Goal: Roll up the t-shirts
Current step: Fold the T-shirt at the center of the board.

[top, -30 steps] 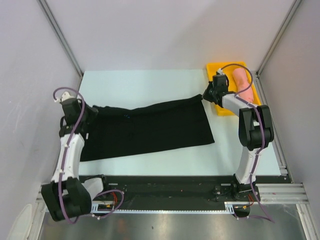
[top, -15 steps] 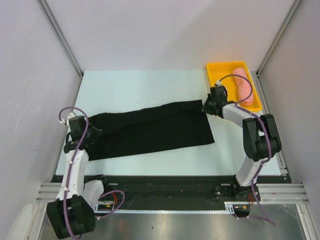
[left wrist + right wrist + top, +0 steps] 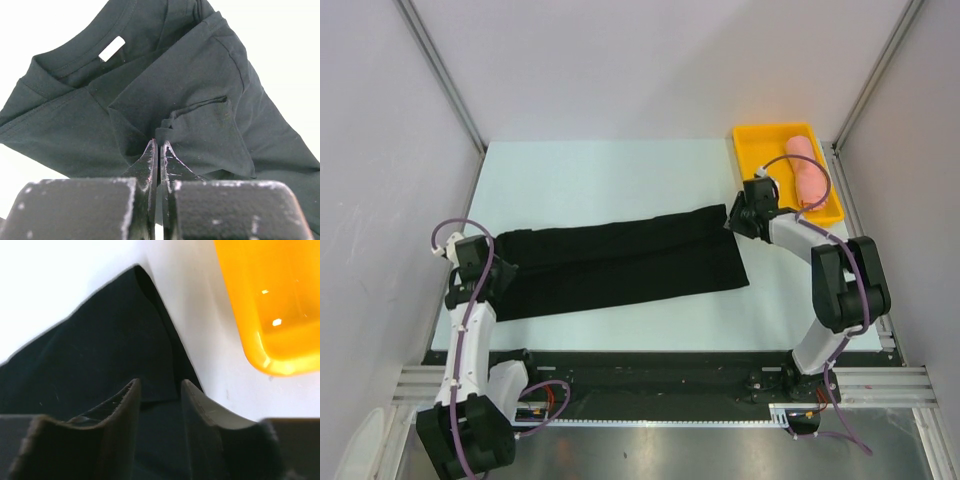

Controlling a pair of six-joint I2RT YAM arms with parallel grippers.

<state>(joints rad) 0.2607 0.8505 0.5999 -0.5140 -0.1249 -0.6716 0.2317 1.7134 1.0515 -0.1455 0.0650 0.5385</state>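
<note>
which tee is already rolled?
The salmon-pink t-shirt: it lies as a tight roll in the yellow tray at the far right corner. The black t-shirt is not rolled; it is spread out flat across the table.

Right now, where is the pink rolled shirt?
In the top view, the pink rolled shirt lies inside the yellow tray at the far right, beyond the right claw.

A black t-shirt (image 3: 620, 260) is laid flat across the counter (image 3: 600, 175) between the left gripper (image 3: 498, 272) and the right gripper (image 3: 735, 218), and a salmon-pink roll (image 3: 807, 175) is seen in the yellow tray (image 3: 750, 135).
</note>
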